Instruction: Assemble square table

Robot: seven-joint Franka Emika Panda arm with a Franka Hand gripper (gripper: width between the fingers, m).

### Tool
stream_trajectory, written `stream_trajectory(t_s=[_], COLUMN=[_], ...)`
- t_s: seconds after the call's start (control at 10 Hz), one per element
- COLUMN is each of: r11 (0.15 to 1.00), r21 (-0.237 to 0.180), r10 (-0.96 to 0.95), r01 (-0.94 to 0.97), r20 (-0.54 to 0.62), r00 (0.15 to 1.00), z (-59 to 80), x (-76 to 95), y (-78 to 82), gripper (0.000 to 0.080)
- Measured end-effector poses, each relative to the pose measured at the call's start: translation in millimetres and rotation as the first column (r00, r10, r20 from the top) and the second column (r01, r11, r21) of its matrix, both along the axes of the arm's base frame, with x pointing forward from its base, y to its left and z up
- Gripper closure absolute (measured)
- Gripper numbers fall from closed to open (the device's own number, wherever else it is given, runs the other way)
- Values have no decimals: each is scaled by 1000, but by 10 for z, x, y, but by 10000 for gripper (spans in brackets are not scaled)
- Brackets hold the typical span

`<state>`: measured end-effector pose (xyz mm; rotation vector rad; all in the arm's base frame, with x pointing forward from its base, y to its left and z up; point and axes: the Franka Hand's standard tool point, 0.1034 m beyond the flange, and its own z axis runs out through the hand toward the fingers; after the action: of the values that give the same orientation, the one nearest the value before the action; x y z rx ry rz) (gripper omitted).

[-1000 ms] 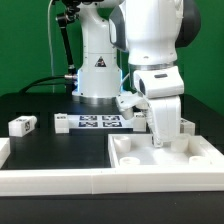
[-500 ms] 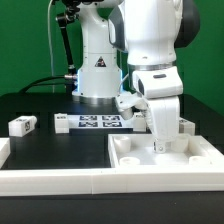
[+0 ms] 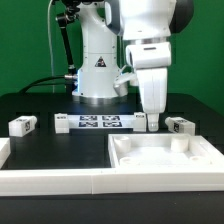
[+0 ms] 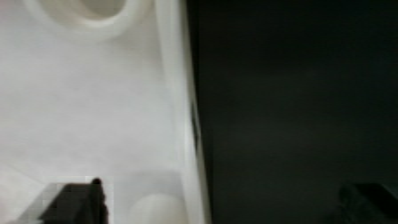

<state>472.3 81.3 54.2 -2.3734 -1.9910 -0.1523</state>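
Note:
The white square tabletop [image 3: 165, 160] lies rim-up at the exterior view's right front. My gripper [image 3: 149, 117] hangs above its far edge, pointing down, open and holding nothing. In the wrist view the gripper [image 4: 219, 205] has its dark fingertips [image 4: 71, 204] spread wide, with the tabletop's white surface [image 4: 89, 100], a round hole [image 4: 89, 8] and the black table beneath. One tagged white leg [image 3: 22, 125] lies at the far left and another leg [image 3: 180, 125] behind the tabletop. A third small tagged block [image 3: 147, 123] shows just beside my fingertips; whether it touches them is unclear.
The marker board [image 3: 98, 122] lies flat in front of the robot base [image 3: 98, 70]. The long white L-shaped border wall [image 3: 60, 180] runs along the front and up the left side. A black cable [image 3: 45, 85] trails on the table behind.
The gripper was shut low over the tabletop between its far holes; it has opened wide and risen straight up, uncovering the leg behind the tabletop.

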Motion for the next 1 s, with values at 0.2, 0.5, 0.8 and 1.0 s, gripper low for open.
stream_trajectory(t_s=[0.2,0.5,0.8,1.0], r11=[999,996,915,802], r21=[8,11,24,28], r10=[-50,-92,-402,-595], r01=[50,92,403,597], r20=[11,4,-37,-67], r00=[999,996,915,801], z=[10,-3,-1,1], x=[-101,-100,-137,-164], y=[106,86,226,403], gripper=[150,150,150,150])
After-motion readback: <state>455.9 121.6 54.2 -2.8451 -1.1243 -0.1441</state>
